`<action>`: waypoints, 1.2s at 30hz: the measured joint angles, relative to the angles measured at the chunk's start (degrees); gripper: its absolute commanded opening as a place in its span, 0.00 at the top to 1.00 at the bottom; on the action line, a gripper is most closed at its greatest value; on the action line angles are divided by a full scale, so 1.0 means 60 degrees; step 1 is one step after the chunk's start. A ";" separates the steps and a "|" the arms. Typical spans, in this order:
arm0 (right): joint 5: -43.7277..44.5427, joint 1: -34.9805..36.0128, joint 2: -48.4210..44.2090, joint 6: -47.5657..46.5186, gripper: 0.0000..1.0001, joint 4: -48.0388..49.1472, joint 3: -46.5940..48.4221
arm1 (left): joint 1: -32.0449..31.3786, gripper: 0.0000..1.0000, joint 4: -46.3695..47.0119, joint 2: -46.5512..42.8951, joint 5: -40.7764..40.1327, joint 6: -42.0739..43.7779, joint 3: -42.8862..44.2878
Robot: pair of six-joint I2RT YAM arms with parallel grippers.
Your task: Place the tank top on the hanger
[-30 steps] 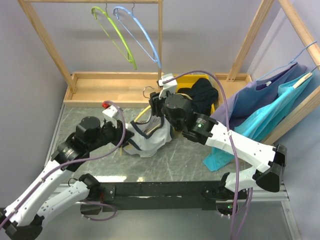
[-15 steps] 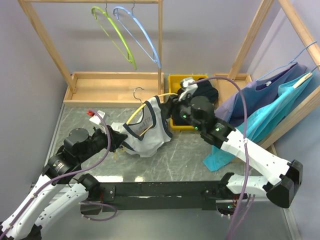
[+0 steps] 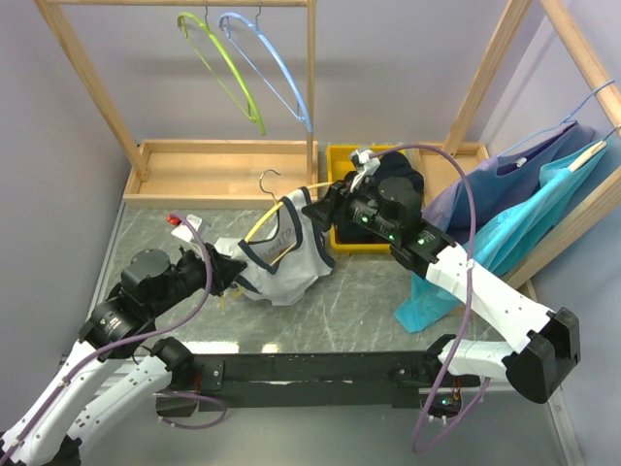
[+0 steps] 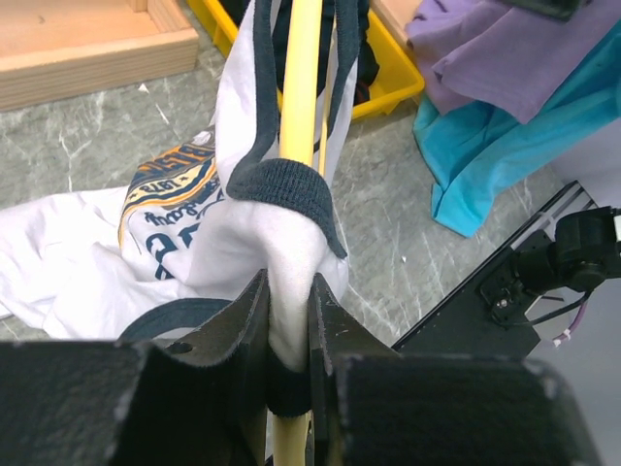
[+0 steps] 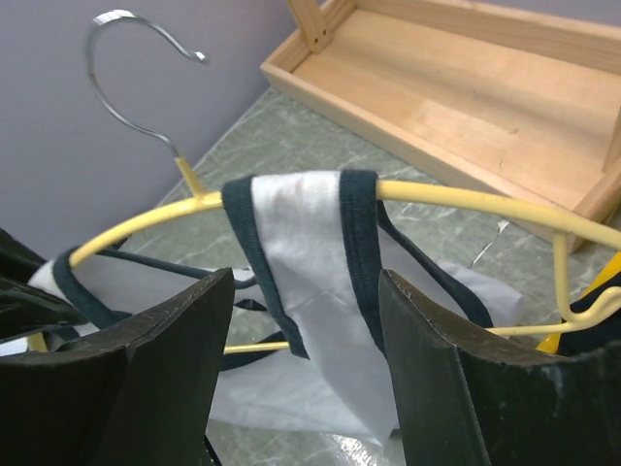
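Note:
The white tank top with navy trim hangs partly over the yellow hanger, and its lower part lies on the table. The metal hook points up. My left gripper is shut on one navy-trimmed shoulder strap and the yellow hanger end. In the left wrist view the tank top is pinched between the jaws along the hanger. My right gripper is open. In the right wrist view a strap drapes over the hanger, between the spread jaws, untouched.
A lime-green hanger and a light-blue hanger hang on the wooden rack at the back. A wooden tray lies behind. A yellow bin holds a black garment. Blue, teal and purple garments hang at the right.
My right arm has moved only a little and its gripper now stands open at the hanger's right shoulder. My left arm drew back to the left, still holding the strap.

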 measured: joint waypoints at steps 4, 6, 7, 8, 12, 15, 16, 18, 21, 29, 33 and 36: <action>-0.0106 -0.0025 0.0171 -0.0007 0.33 0.0058 -0.0022 | 0.0000 0.99 0.0004 -0.0138 0.0044 -0.0004 0.0098; -0.0160 -0.0055 0.0226 0.0000 0.33 0.0226 -0.0117 | 0.0000 0.99 0.0018 -0.0219 0.0091 -0.0011 0.0138; -0.0189 -0.0080 0.0255 0.0011 0.32 0.0266 -0.0175 | 0.0000 0.99 0.0015 -0.0244 0.0109 -0.0025 0.0157; -0.0200 -0.0102 0.0302 0.0022 0.32 0.0317 -0.0215 | 0.0000 0.99 0.0022 -0.0259 0.0149 -0.0029 0.0164; -0.0375 -0.0208 0.0572 0.0033 0.32 0.0543 -0.0244 | 0.0000 0.99 0.0018 -0.0262 0.0259 -0.0033 0.0171; -0.0583 -0.0259 0.0754 0.0084 0.51 0.0703 -0.0244 | 0.0000 0.99 0.0018 -0.0262 0.0277 -0.0033 0.0175; -0.0670 -0.0266 0.0772 0.0102 0.70 0.0725 -0.0248 | 0.0000 0.99 0.0018 -0.0262 0.0277 -0.0033 0.0175; -0.0747 -0.0266 0.0765 0.0117 0.85 0.0769 -0.0244 | 0.0000 0.99 0.0018 -0.0262 0.0270 -0.0033 0.0175; -0.0681 -0.0273 0.0663 0.0219 0.98 0.0747 -0.0244 | 0.0000 0.99 0.0015 -0.0270 0.0259 -0.0033 0.0175; 0.0280 -0.0812 0.0178 0.0459 0.99 -0.0299 0.0284 | 0.0000 0.99 0.0004 -0.0539 0.0197 -0.0051 0.0193; 0.0565 -0.0918 0.0178 0.0539 0.94 -0.0597 0.0583 | 0.0000 0.99 0.0022 -0.0838 0.0146 -0.0076 0.0226; 0.0678 -0.0918 0.0200 0.0641 0.78 -0.0790 0.0583 | -0.0004 0.99 0.0011 -0.0965 0.0084 -0.0142 0.0226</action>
